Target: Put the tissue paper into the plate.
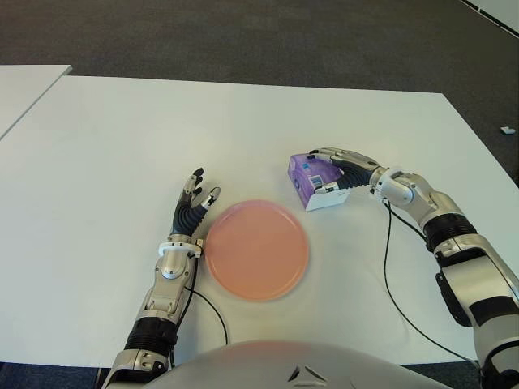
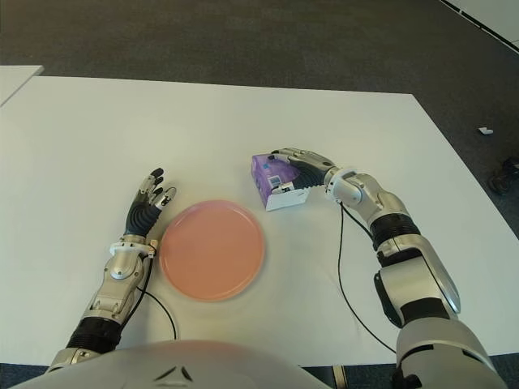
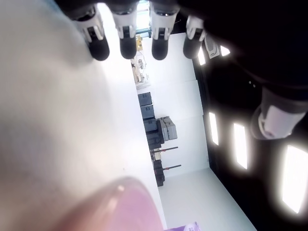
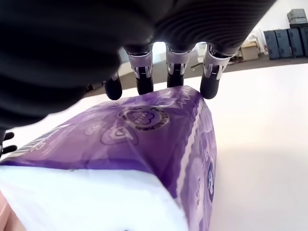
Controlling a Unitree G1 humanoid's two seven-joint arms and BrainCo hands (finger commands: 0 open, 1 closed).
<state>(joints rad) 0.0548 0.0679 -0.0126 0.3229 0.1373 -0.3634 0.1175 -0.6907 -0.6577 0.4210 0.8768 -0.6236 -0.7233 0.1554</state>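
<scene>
Purple-wrapped tissue pack (image 1: 312,180), white end showing; right hand (image 1: 347,166) fingers open over it.

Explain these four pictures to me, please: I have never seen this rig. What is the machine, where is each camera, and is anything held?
This is a humanoid robot with two arms, each ending in a robot hand with several fingers. The two wide pictures come from the two eyes of a camera on its head, looking down at a white table. The two close pictures come from cameras on its wrists, each looking at its own fingers.

On the table lie a pink plate and a purple tissue pack, beside the plate, not in it. The right robot hand is laid over the pack, fingers open across its top, as the right wrist view shows; the pack sits on the table. The left robot hand shows left of the plate, fingers spread, holding nothing.
</scene>
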